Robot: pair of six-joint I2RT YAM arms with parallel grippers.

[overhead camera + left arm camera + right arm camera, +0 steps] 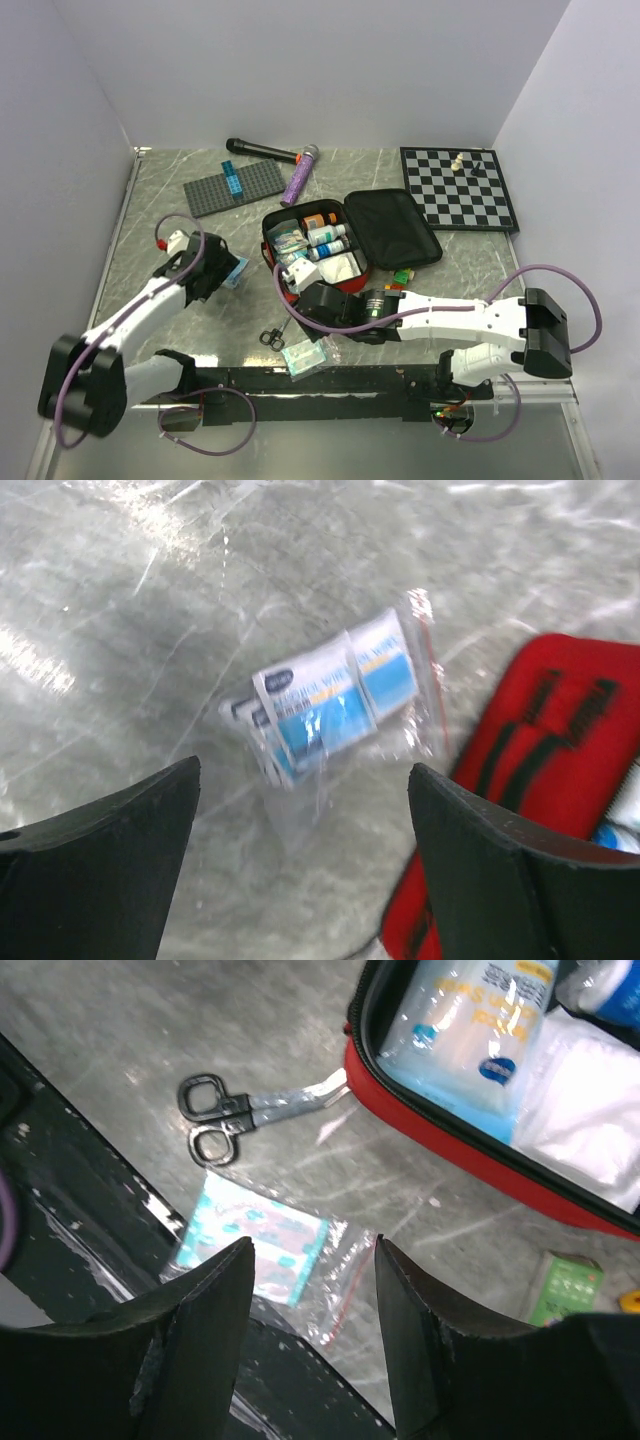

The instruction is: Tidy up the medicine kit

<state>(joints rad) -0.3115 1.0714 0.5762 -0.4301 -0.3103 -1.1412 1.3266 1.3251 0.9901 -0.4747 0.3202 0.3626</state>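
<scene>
The red medicine kit [267,238] lies open mid-table, its black-lined lid [395,228] flipped to the right, with bottles, packets and gauze inside. My left gripper [222,268] is open and empty, just left of the kit. In the left wrist view it [305,810] hovers over a clear bag of blue-white wipe packets [330,700], with the kit's red fabric [560,770] at the right. My right gripper [312,322] is open and empty in front of the kit. In the right wrist view it [315,1260] hangs over a clear bag of teal plasters [265,1245], beside small scissors [240,1115] and the kit's red wall [450,1150].
A chessboard [460,187] with two pieces sits back right. A grey studded baseplate [235,187], a black microphone [262,150] and a purple microphone [300,175] lie at the back. A small green box [568,1285] lies in front of the kit. The plaster bag [308,355] overhangs the table's near edge.
</scene>
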